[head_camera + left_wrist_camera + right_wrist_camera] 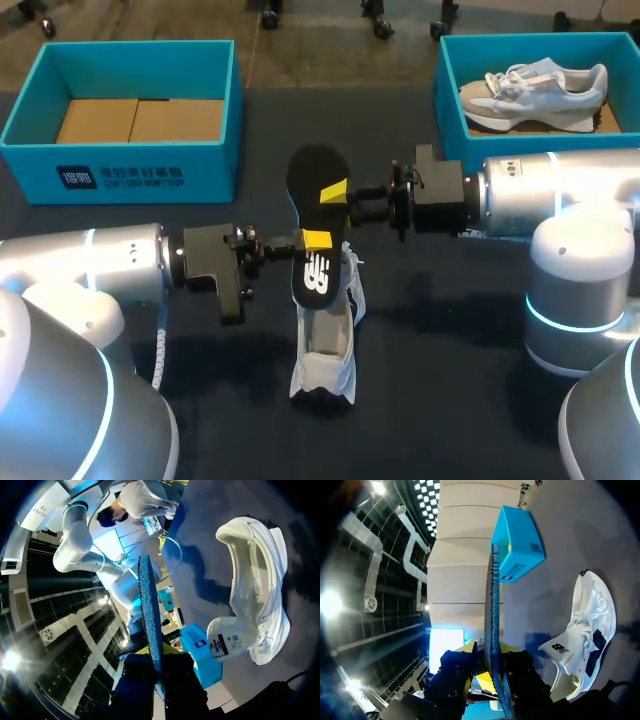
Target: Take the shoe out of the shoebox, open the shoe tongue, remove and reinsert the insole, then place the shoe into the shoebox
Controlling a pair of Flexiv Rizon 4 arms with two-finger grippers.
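Dark counter (450,350), two teal boxes along its far edge: left shoebox (130,170) shows only its cardboard floor, right shoebox (448,100) holds a pale sneaker (535,90). Mid-counter lies the white shoe (325,350), outside both boxes, tongue folded out. Over it hangs the black insole (316,215), seen edge-on in both wrist views. The left gripper (315,241) pinches the insole's nearer half from two sides. The right gripper (336,190) clamps the farther half the same way.
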